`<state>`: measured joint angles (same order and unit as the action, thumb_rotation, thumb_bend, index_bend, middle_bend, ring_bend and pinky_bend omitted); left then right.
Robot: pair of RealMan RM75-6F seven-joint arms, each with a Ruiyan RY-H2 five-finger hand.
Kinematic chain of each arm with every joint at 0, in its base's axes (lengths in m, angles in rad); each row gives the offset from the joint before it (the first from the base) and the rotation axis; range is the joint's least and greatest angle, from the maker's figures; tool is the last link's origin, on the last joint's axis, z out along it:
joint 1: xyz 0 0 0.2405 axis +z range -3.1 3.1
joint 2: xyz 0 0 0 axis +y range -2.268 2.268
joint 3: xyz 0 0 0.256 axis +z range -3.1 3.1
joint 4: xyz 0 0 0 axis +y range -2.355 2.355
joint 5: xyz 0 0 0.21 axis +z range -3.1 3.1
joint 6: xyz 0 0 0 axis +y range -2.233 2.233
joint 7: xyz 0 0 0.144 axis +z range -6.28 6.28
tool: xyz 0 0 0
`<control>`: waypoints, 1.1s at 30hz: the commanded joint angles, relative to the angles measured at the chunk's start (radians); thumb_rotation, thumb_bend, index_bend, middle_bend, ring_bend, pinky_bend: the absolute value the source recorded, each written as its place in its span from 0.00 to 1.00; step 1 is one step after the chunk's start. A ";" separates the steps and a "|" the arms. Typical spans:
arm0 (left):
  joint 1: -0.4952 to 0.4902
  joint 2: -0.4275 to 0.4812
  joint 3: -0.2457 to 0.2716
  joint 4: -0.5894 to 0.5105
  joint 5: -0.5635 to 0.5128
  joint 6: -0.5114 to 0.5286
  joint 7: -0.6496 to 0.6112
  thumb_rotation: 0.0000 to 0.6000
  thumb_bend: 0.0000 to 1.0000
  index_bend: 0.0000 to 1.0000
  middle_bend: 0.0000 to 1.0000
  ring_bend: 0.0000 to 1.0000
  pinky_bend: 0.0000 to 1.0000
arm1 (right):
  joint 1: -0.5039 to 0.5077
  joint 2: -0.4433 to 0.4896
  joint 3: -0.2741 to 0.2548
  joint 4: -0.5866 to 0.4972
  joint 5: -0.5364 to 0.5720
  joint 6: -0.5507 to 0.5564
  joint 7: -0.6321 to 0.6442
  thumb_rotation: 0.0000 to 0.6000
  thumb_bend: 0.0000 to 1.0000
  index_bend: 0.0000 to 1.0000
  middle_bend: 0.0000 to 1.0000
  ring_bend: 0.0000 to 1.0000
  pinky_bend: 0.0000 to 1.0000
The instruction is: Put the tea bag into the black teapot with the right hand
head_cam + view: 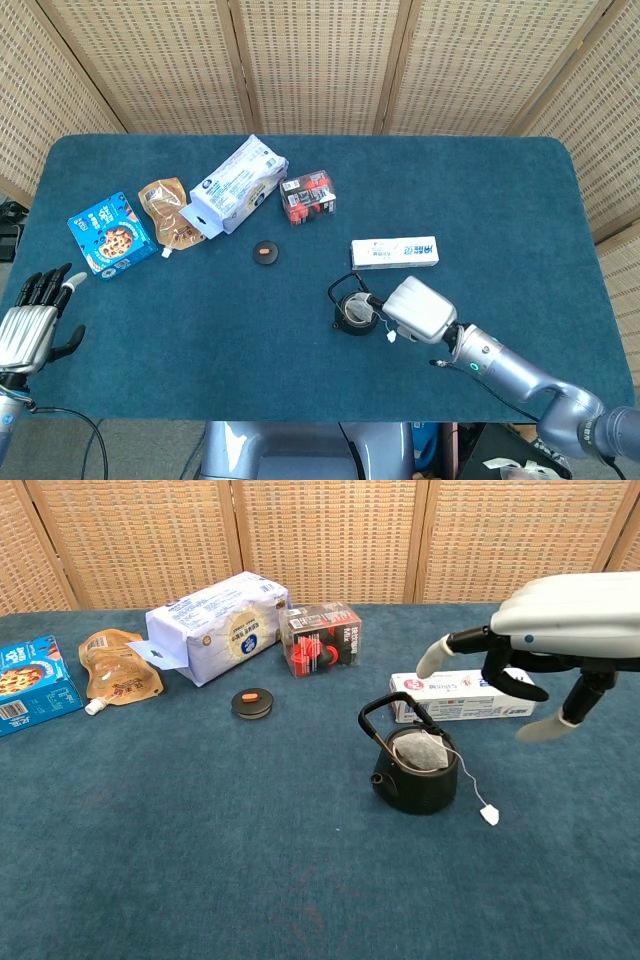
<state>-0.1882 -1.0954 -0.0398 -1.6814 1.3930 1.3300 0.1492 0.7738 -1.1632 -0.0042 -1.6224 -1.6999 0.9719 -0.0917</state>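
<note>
The black teapot (415,775) (353,312) stands lidless on the blue table with its handle up. A pale tea bag (421,750) lies in its mouth. The bag's string runs over the rim to a small white tag (488,815) (392,337) lying on the cloth to the pot's right. My right hand (548,645) (420,309) hovers just right of the pot, fingers spread and holding nothing. My left hand (30,325) rests open at the table's near left edge, far from the pot.
The teapot's round lid (252,702) lies left of the pot. A flat white box (462,697) sits just behind the pot and my right hand. Further back stand a red-black carton (322,639), a white bag (212,628), a brown pouch (120,670) and a blue box (32,684).
</note>
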 commanded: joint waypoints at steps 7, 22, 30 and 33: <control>-0.004 0.005 -0.004 -0.006 0.003 0.001 0.006 1.00 0.41 0.09 0.00 0.00 0.00 | 0.056 0.096 0.010 -0.102 0.046 -0.122 0.061 1.00 0.53 0.15 0.86 0.88 1.00; -0.026 0.055 -0.034 -0.047 0.013 0.012 0.021 1.00 0.41 0.09 0.00 0.00 0.00 | 0.176 0.109 0.032 -0.150 0.219 -0.413 0.079 1.00 0.77 0.14 0.92 0.91 1.00; -0.035 0.063 -0.033 -0.066 0.012 0.002 0.035 1.00 0.41 0.09 0.00 0.00 0.00 | 0.207 0.057 0.035 -0.105 0.282 -0.472 0.032 1.00 0.77 0.14 0.92 0.91 1.00; -0.035 0.065 -0.032 -0.069 0.010 0.000 0.037 1.00 0.41 0.08 0.00 0.00 0.00 | 0.214 0.048 0.032 -0.092 0.304 -0.486 0.015 1.00 0.77 0.14 0.92 0.91 1.00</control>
<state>-0.2237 -1.0308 -0.0716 -1.7498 1.4030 1.3303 0.1859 0.9840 -1.1109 0.0292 -1.7194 -1.4025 0.4911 -0.0707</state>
